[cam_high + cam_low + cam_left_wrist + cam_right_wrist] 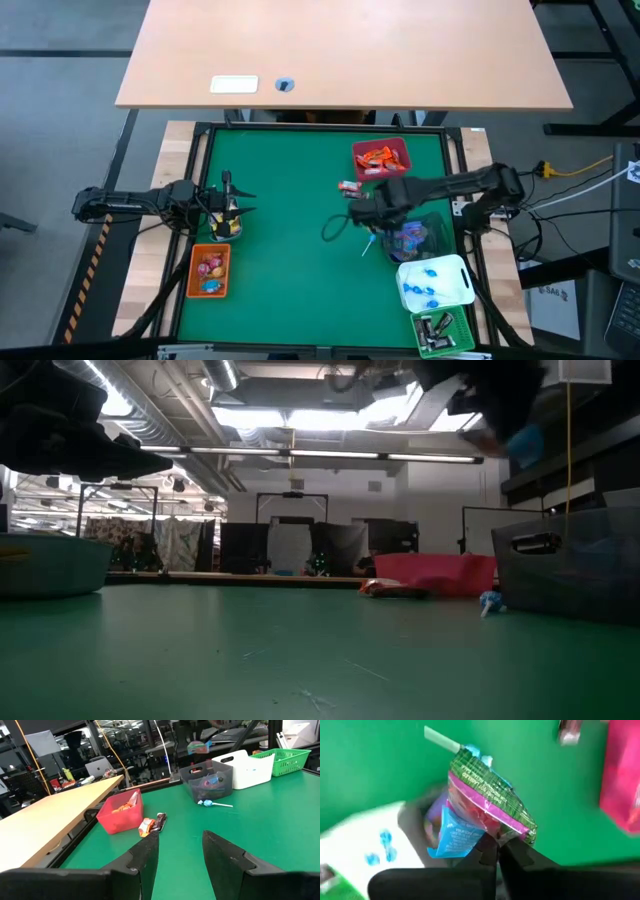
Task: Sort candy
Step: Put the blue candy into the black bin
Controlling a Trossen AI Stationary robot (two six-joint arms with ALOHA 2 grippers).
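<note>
My right gripper (497, 851) hangs high over the green mat near the dark clear bin (418, 238), shut on a candy (482, 802) in a pink, green and blue wrapper. The same candy shows as a blur in the left wrist view (199, 746). A blue lollipop (368, 243) lies on the mat beside that bin. Two wrapped candies (152, 824) lie next to the red bin (381, 158). My left gripper (180, 851) waits open at the mat's left side, level, with nothing between its fingers. My right gripper pinches the candy's wrapper at one edge (492, 834) between its two fingertips. The fingers come from above, pointing down. The candy sticks out below the fingertips, lifted well clear of the mat. Whether it is one wrapper or two, I cannot tell.
An orange bin (210, 272) with a few candies stands near my left gripper. A white bin (435, 282) with blue candies and a green bin (445, 333) stand at the near right. A wooden table (340, 50) lies beyond the mat. The mat's middle (290, 250) is bare.
</note>
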